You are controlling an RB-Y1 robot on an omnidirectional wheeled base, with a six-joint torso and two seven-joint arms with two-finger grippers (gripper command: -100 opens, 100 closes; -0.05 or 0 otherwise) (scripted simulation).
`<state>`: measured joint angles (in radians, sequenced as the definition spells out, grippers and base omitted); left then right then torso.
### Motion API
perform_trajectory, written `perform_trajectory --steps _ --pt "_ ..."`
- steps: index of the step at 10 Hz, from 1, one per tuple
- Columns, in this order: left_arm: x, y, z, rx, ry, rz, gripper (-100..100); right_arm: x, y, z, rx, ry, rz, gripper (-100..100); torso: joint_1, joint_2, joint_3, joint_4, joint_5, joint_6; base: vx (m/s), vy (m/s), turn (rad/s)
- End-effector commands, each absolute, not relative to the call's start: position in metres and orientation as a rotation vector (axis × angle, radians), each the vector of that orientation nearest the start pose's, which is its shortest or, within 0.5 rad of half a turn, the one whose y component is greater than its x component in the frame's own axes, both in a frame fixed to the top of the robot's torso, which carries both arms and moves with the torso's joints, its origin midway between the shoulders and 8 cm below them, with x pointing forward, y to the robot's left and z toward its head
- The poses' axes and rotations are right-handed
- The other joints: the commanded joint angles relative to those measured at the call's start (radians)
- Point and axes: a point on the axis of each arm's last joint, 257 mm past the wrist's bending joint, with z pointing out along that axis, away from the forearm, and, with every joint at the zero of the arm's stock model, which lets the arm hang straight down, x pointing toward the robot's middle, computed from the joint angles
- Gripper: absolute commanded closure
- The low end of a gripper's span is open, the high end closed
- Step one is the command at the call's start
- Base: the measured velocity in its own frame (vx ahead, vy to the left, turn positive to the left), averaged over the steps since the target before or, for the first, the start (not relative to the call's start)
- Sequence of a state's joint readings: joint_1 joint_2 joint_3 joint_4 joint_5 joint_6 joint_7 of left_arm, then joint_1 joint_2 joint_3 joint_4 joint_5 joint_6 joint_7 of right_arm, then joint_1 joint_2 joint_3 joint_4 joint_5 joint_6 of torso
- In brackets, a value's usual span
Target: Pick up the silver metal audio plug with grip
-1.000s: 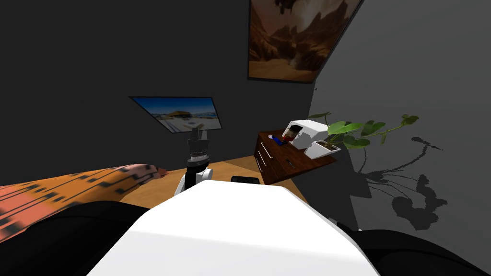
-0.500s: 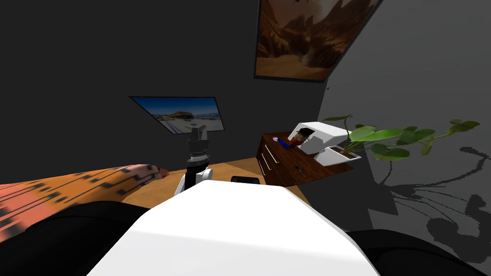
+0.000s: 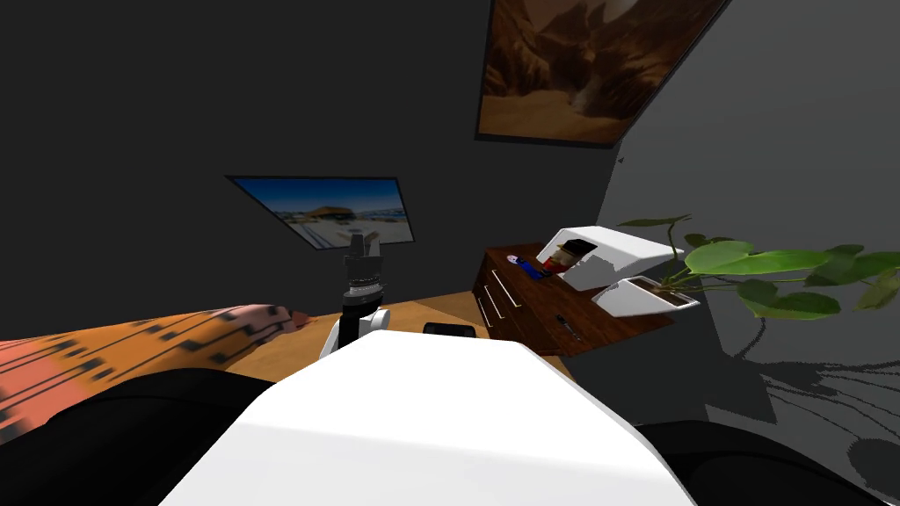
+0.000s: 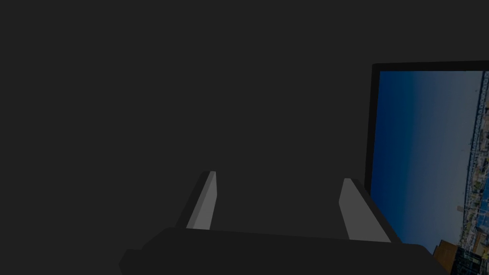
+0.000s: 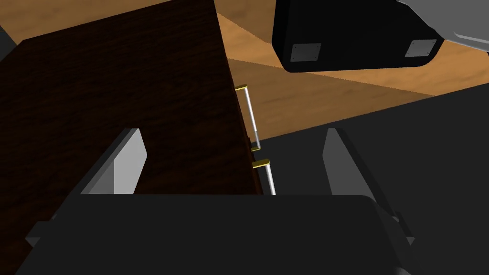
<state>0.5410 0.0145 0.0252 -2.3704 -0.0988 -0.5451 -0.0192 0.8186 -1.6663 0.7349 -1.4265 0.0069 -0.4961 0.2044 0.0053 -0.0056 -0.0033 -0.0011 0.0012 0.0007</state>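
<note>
A small thin dark plug with a silver tip [image 3: 567,327] lies near the front edge of a dark wooden dresser [image 3: 540,299] to my right. My right gripper [image 5: 235,131] is open, hovering above one end of the dresser top [image 5: 119,86], beside the drawer handles [image 5: 253,119]. Nothing is between its fingers, and its dark box [image 3: 450,328] sits low beside my chest. My left arm is raised in front of me, with the left gripper [image 3: 364,237] pointing at the dark wall, fingers open [image 4: 278,176] and empty.
On the dresser stand a white box-like device [image 3: 611,248], a white planter [image 3: 646,295] with a trailing green plant [image 3: 765,272], a small red and black figure [image 3: 561,255] and a blue item [image 3: 533,269]. An orange patterned cover lies over something raised at left.
My view has swung: the dresser, plant and wall picture have slid right and look nearer. Both arms keep the same pose.
</note>
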Motion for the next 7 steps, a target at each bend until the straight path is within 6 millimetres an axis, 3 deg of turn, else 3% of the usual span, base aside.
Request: perform_trajectory --steps 1,2,4,5,7 --pt "0.316 0.270 0.058 -0.493 0.620 -1.205 0 -0.036 -0.590 -0.377 -0.112 3.079 0.169 -100 0.000 0.000 0.000 0.000 0.000 0.000 0.101 0.054 0.009" --pt "0.316 0.270 0.058 -0.494 0.620 -1.205 0 -0.036 -0.590 -0.377 -0.112 3.079 0.169 -100 -0.001 -0.001 0.000 0.000 0.000 0.000 0.076 0.054 0.002" --pt "0.316 0.270 0.058 -0.494 0.620 -1.205 0 -0.038 -0.633 -0.351 -0.198 3.133 0.037 -100 0.001 0.000 0.000 0.000 0.000 0.000 0.115 0.113 0.002" --pt "0.316 0.270 0.058 -0.494 0.620 -1.205 0 -0.038 -0.633 -0.351 -0.198 3.133 0.037 -100 0.004 -0.003 -0.001 0.000 0.001 0.000 0.131 0.102 -0.018" --pt "0.316 0.270 0.058 -0.494 0.620 -1.205 0 -0.033 -0.666 -0.327 -0.267 3.159 -0.072 -100 0.002 -0.002 -0.001 -0.001 0.000 0.000 0.140 0.094 0.002"
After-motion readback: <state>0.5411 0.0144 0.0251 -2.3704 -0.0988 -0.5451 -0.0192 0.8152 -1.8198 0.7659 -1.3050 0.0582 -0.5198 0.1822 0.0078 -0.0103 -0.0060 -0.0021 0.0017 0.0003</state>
